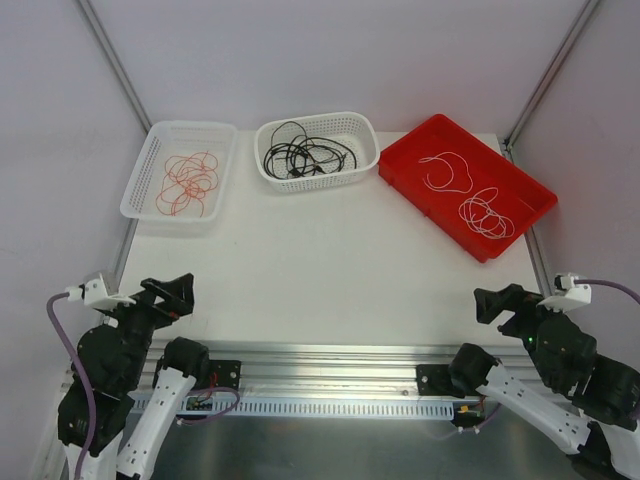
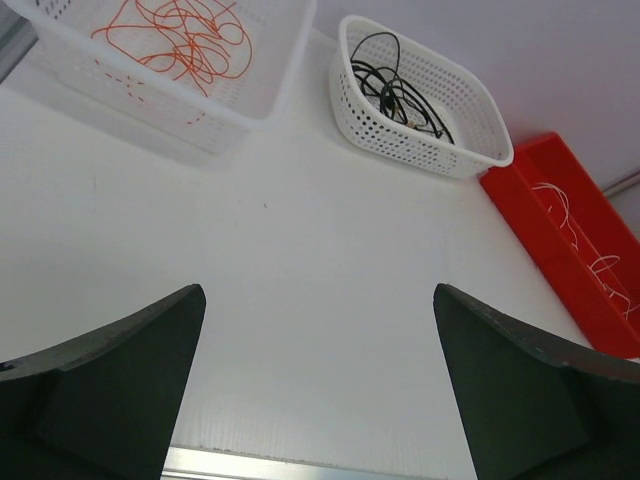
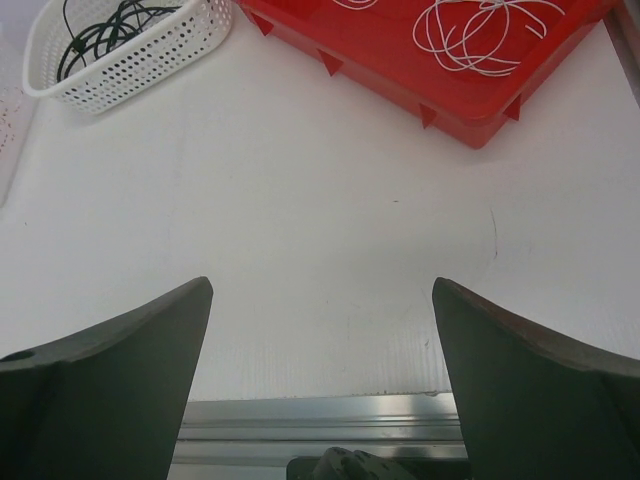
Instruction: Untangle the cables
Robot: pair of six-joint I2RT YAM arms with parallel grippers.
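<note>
Top external view, I log: red-orange cables [image 1: 187,183] in the left white basket [image 1: 140,182]; black cables [image 1: 305,155] in the middle white basket [image 1: 300,184]; white cables [image 1: 482,212] in the red tray [image 1: 440,135]; all along the far side of the surface [image 1: 320,262]; left tool [image 1: 172,293] and right tool [image 1: 503,300] spread wide at the near edge, holding nothing.

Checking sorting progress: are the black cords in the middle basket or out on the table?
In: the black cords lie tangled inside the white perforated basket, seen in every view.

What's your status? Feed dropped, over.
Left gripper, right gripper open, empty. Red-orange cables in left basket, black cables in middle basket, white cables in red tray. Nothing blocking.
</note>
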